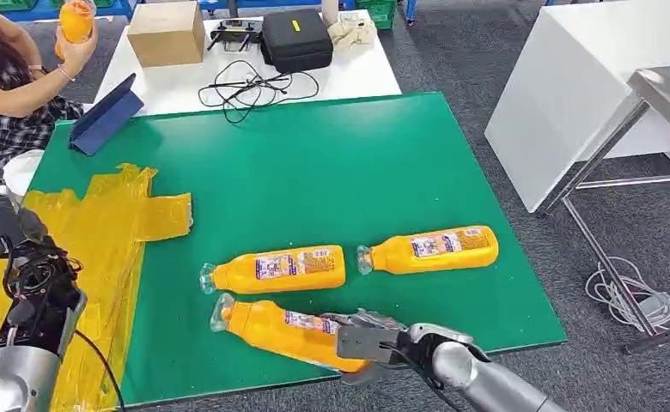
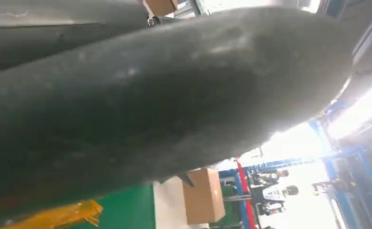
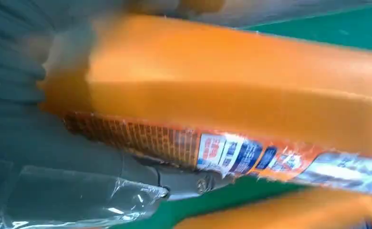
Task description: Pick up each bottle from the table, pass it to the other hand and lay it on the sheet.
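Three orange bottles lie on the green table (image 1: 314, 163). My right hand (image 1: 368, 343) grips the base end of the nearest bottle (image 1: 271, 330), which still lies on the table. In the right wrist view that bottle (image 3: 232, 81) sits against the palm, with the thumb (image 3: 79, 191) beneath it. The middle bottle (image 1: 284, 268) lies just behind it and the third bottle (image 1: 435, 249) to the right. The yellow sheet (image 1: 100, 232) covers the table's left side. My left hand (image 1: 9, 227) hovers over the sheet's left edge; its fingers are unclear, a dark blur (image 2: 150, 95) in the left wrist view.
A person at the far left holds up another orange bottle (image 1: 76, 19). A blue tablet case (image 1: 104, 116) lies at the green table's back left corner. Behind it a white table carries a cardboard box (image 1: 167, 33), a black case (image 1: 295, 39) and cables (image 1: 250, 86). A metal table (image 1: 666, 94) stands to the right.
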Controlling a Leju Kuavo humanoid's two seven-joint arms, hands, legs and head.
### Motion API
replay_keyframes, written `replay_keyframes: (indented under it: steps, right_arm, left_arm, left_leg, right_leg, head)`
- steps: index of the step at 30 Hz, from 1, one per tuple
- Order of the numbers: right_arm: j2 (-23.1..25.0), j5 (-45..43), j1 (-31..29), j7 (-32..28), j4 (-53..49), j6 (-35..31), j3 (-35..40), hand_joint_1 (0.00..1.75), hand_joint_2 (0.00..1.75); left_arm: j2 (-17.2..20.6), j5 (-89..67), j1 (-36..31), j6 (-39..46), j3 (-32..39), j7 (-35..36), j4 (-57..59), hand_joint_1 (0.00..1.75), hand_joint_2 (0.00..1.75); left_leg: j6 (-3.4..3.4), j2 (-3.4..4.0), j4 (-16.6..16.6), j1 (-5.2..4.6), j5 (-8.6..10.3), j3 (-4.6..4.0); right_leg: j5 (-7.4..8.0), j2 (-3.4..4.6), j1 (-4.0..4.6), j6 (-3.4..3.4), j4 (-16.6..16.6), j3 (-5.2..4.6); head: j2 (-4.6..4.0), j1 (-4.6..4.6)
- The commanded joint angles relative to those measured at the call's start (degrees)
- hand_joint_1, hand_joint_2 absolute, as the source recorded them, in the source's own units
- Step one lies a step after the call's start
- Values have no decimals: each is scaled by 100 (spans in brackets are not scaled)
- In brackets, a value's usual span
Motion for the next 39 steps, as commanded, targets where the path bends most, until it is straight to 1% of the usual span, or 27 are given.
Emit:
replay_keyframes:
  steps: [1,2,4,5,6,10,11,12,13,14,15,17,19,20,22,23,26,27,31,32,33,36,38,39]
  right_arm:
    - [17,-762,-52,-112,-619,13,-1157,175,175]
    - [31,-827,-8,-150,-685,-36,-1249,175,175]
    - [22,-1095,116,-233,-936,-108,-1589,175,175]
    - [52,-1208,121,-243,-1006,-140,-1739,175,175]
    - [123,-1251,87,-230,-1102,-221,-1914,175,175]
    - [144,-1267,28,-137,-1132,-215,-1943,175,175]
    - [226,-1217,-35,-183,-1132,-334,-1997,175,175]
    - [317,-1182,-185,-191,-1140,-385,-2055,175,175]
    - [396,-1153,-320,-164,-1141,-411,-2094,175,175]
    - [513,-1077,-482,-107,-1142,-482,-2177,175,175]
    - [533,-899,-654,29,-1099,-498,-2127,175,175]
    - [696,-807,-929,186,-912,-563,-2238,175,175]
    - [876,-632,-1173,251,-650,-631,-2300,175,175]
    - [1027,-538,-1351,282,-421,-671,-2314,175,175]
    - [1089,-496,-1416,278,-327,-686,-2316,175,175]
    - [1178,-304,-1557,317,-124,-849,-2252,175,175]
    - [1709,270,-2361,500,1101,-1288,-1856,175,175]
    - [1795,300,-2452,479,1266,-1338,-1819,175,175]
    - [1794,309,-2451,427,1328,-1391,-1796,175,175]
    - [1863,395,-2528,497,1475,-1414,-1728,175,175]
    - [2006,460,-2600,565,1731,-1440,-1675,175,175]
    - [2440,604,-2814,453,2581,-1624,-1545,175,175]
    - [2651,650,-2918,451,2816,-1679,-1479,175,175]
    - [2651,650,-2918,451,2816,-1679,-1479,175,175]
  left_arm:
    - [78,339,12,-551,155,11,223,0,0]
    - [72,450,-24,-750,181,74,295,0,0]
    - [-4,1111,-35,-1929,249,474,269,0,0]
    - [-46,1387,-19,-2299,261,749,206,0,175]
    - [-131,1735,58,-2717,232,957,-48,0,175]
    - [-179,1765,87,-2670,188,1016,-165,0,175]
    - [-208,2117,163,-3063,179,1211,-344,0,175]
    - [-262,2421,309,-3404,67,1392,-696,0,175]
    - [-307,2542,425,-3535,-59,1503,-994,0,175]
    - [-393,2665,625,-3561,-247,1694,-1452,0,175]
    - [-449,2744,802,-3676,-423,1754,-1838,0,175]
    - [-583,2896,1038,-3688,-783,1980,-2392,0,175]
    - [-604,3194,1121,-3789,-1104,2177,-2590,0,175]
    - [-596,3289,1117,-3837,-1294,2197,-2634,0,175]
    - [-581,3334,1105,-3789,-1372,2181,-2636,0,175]
    - [-554,3343,1078,-3776,-1462,2171,-2622,0,175]
    - [-604,3416,810,-3823,-1740,2205,-2452,0,175]
    - [-607,3412,767,-3810,-1773,2208,-2421,0,175]
    - [-584,3406,756,-3809,-1778,2204,-2396,0,175]
    - [-597,3400,725,-3801,-1792,2216,-2364,0,175]
    - [-599,3402,688,-3843,-1850,2299,-2310,0,175]
    - [-614,3220,614,-3831,-1990,2242,-2151,0,175]
    - [-642,3192,522,-3817,-2025,2225,-2058,0,175]
    - [-642,3192,522,-3817,-2025,2225,-2058,0,175]
  left_leg:
    - [-13,10,10,3,-13,-7]
    - [-11,5,9,4,-10,-10]
    - [-6,-5,3,3,-2,-17]
    - [-10,-13,6,5,-5,-17]
    - [-8,-12,4,3,-3,-22]
    - [-6,-9,10,6,-3,-35]
    - [-2,-3,3,6,2,-39]
    - [-5,-5,6,8,-3,-34]
    - [-2,3,3,3,1,-41]
    - [-4,4,7,4,-4,-38]
    - [-5,6,9,1,-3,-43]
    - [-5,9,15,-1,-4,-51]
    - [-1,5,8,-1,3,-57]
    - [-3,4,13,0,-2,-52]
    - [-3,5,11,3,2,-55]
    - [-3,4,10,3,0,-49]
    - [-3,17,10,2,2,-52]
    - [-5,22,11,2,1,-50]
    - [-16,7,12,8,6,-44]
    - [-13,2,7,8,12,-44]
    - [-12,2,7,9,12,-45]
    - [-12,6,5,7,14,-43]
    - [-14,14,6,9,12,-40]
    - [-14,14,6,9,12,-40]
  right_leg:
    - [0,11,3,-17,9,-14]
    - [0,5,5,-17,7,-16]
    - [2,-7,3,-14,2,-23]
    - [-3,-15,5,-16,5,-20]
    - [-2,-15,2,-16,5,-28]
    - [-1,-14,4,-15,7,-34]
    - [4,-9,5,-13,-1,-40]
    - [1,-10,6,-15,0,-34]
    - [4,-3,1,-14,2,-46]
    - [1,-2,2,-15,5,-42]
    - [1,1,-1,-15,10,-49]
    - [1,3,-3,-13,15,-56]
    - [7,0,-2,-11,6,-60]
    - [3,-1,-2,-12,11,-55]
    - [6,-1,1,-13,7,-57]
    - [4,-1,1,-14,6,-50]
    - [9,12,2,-14,8,-58]
    - [10,17,2,-15,12,-57]
    - [7,0,8,-18,12,-50]
    - [7,-4,8,-17,8,-49]
    - [6,-4,8,-16,7,-49]
    - [7,2,6,-14,9,-47]
    - [8,9,8,-15,10,-47]
    - [8,9,8,-15,10,-47]
  head:
    - [0,-4]
    - [0,-2]
    - [0,-2]
    - [0,-4]
    - [0,-2]
    - [0,-2]
    - [0,-2]
    - [0,0]
    - [0,0]
    - [0,-2]
    - [0,0]
    - [0,-4]
    - [0,-4]
    - [0,-4]
    - [0,0]
    - [0,-2]
    - [0,-2]
    - [0,-2]
    - [0,0]
    - [0,-2]
    - [0,-2]
    - [0,-2]
    - [0,-4]
    - [0,-4]
